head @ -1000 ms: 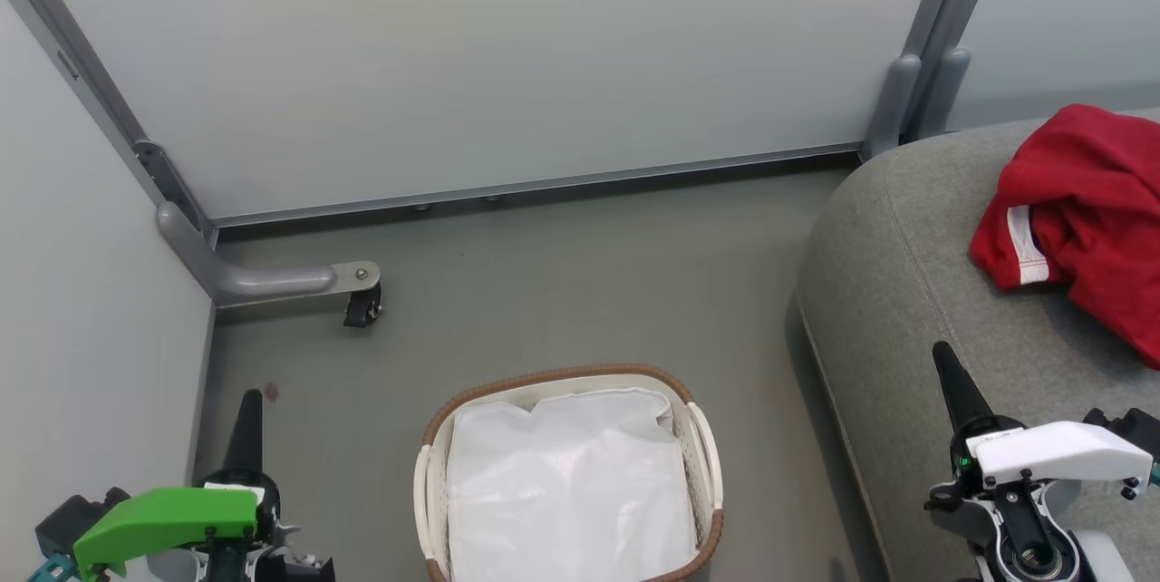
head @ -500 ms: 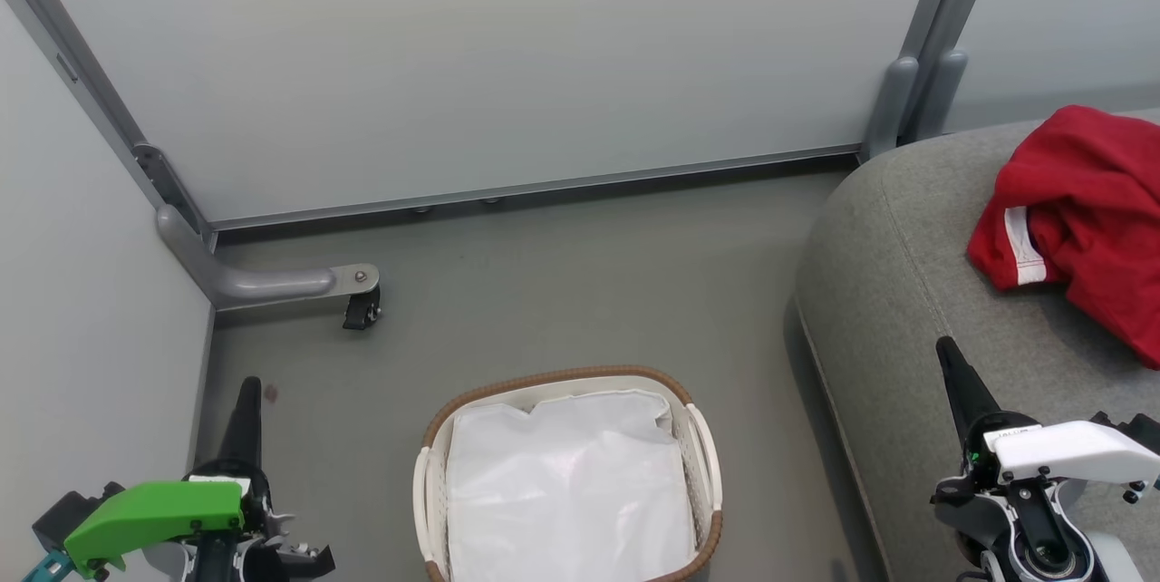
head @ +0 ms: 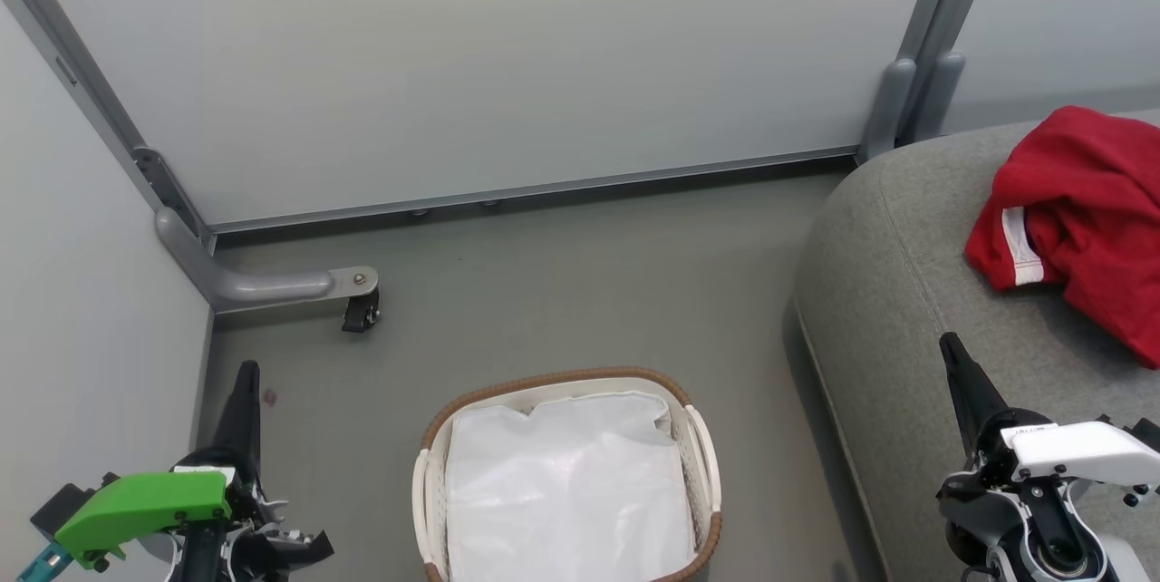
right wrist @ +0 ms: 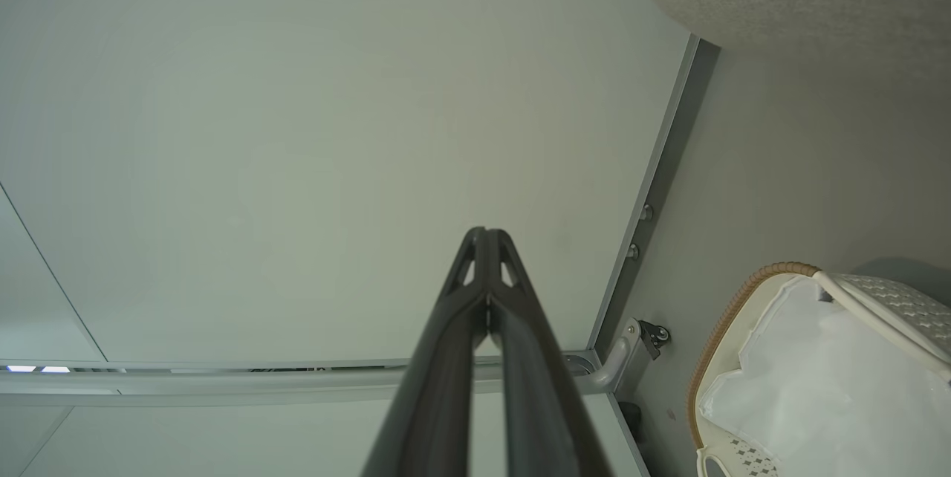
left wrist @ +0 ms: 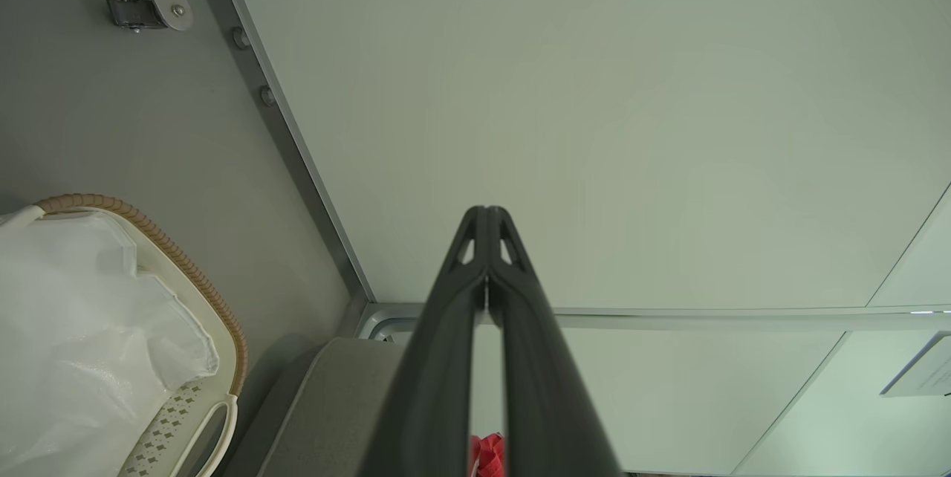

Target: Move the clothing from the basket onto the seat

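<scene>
Both my grippers are pressed together and hold nothing. My left gripper point(head: 246, 380) stands at the lower left of the head view, above the grey floor point(head: 562, 283). My right gripper point(head: 953, 355) stands at the lower right, over the front part of the seat point(head: 884, 292). In each wrist view the jaws meet at the tips with no cloth between them. As I judge it, the task is not yet done. The basket point(head: 555, 377), at the bottom centre, has the white liner sheet point(head: 571, 491) in it, and I see no red inside. The clothing point(head: 1083, 201) lies on the seat at the right edge of the frame, well apart from the basket. It is a soft, crumpled heap of bright red fabric, with a white stripe showing at its left side. Part of it goes out of the frame, so I cannot tell if it is one piece or two. What is left, I think, is to pick up the clothing and put it in the basket.
</scene>
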